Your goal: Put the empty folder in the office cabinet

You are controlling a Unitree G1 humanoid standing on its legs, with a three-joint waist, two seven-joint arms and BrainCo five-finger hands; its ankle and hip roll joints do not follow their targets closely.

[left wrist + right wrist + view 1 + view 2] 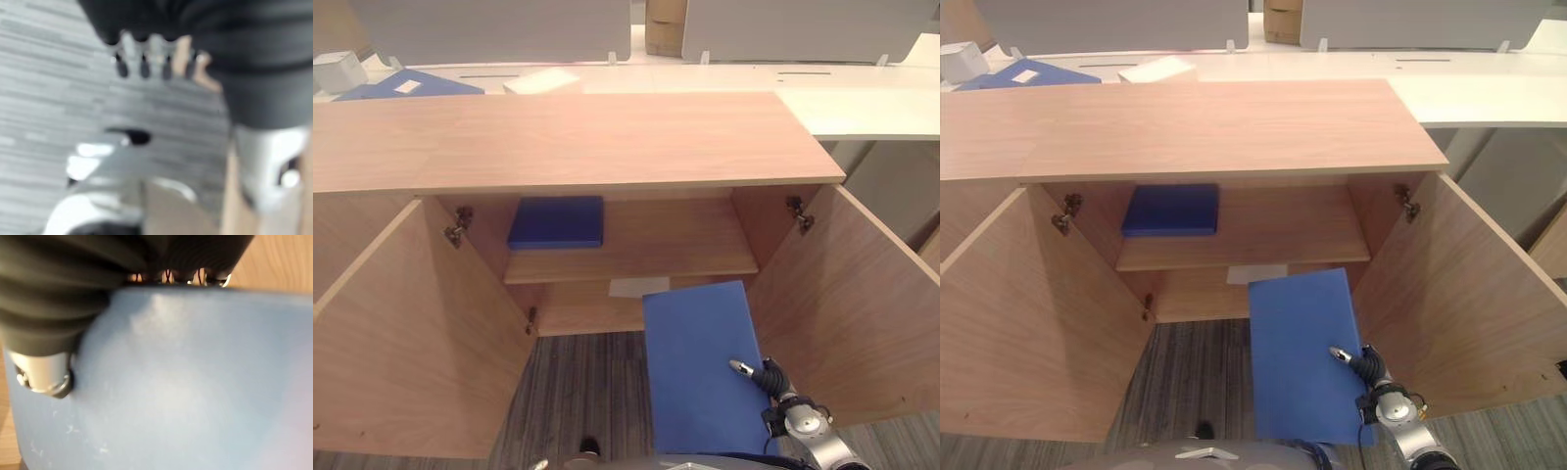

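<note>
The folder (pixel 697 362) is held flat in front of the open cabinet (pixel 578 142), its far edge level with the lower compartment's mouth and its right edge carried by the right hand (pixel 766 377). The thumb (pixel 744 369) is laid on the blue cover near the folder's right edge; the fingers (pixel 198 278) are curled round the edge beneath, as seen in the right wrist view, so the hand is clamped on the folder.

Because the grip is taken partway along the right edge, the long free end may sag or twist, and a tilted front edge could be caught on the shelf (pixel 636 264) or on the cabinet floor. The folder's right edge is close beside the right door (pixel 862 313); a small drift that way would be enough for it to scrape the door or the side panel. A white sheet (pixel 638 287) lies in the lower compartment just ahead and could be pushed back or crumpled. A second blue folder (pixel 556 222) already lies on the shelf, well to the left, clear of the path.

The left hand (pixel 146 58) is seen in its wrist view over the carpet, fingers relaxed and holding nothing.
</note>
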